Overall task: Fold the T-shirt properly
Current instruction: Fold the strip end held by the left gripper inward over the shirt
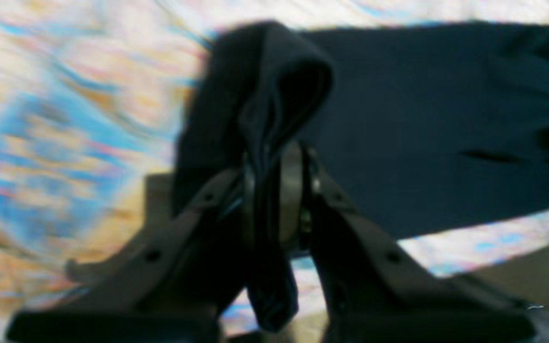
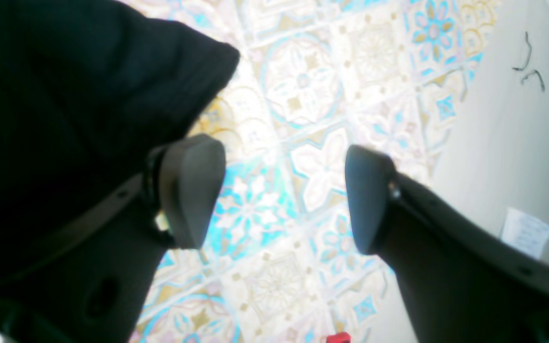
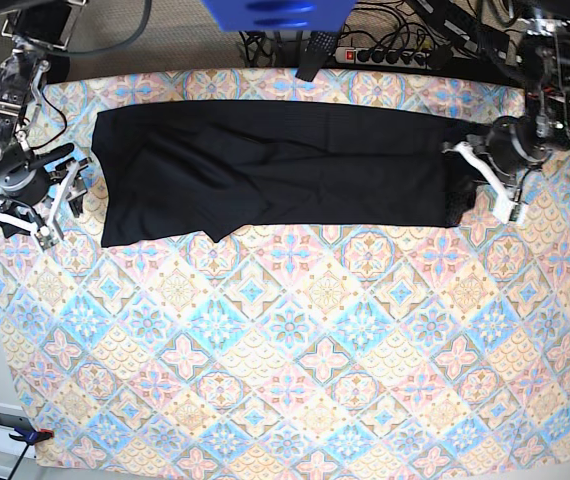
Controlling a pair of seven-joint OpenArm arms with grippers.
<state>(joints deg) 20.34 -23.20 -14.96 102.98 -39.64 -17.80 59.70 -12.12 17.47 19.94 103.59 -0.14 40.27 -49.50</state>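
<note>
Left fingers were clamped on a bunched edge of the T-shirt. Right fingers stood wide apart, holding nothing, shirt just beside them.

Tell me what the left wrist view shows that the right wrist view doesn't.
Only the left wrist view: the left gripper shut on a bunched fold of the black T-shirt, with cloth hanging down between its fingers.

Only the right wrist view: the right gripper open and holding nothing, its fingers over bare patterned tablecloth, one of them beside the shirt's edge; pale floor past the cloth's edge.

Both: the black shirt lying on the same tiled-pattern tablecloth.
</note>
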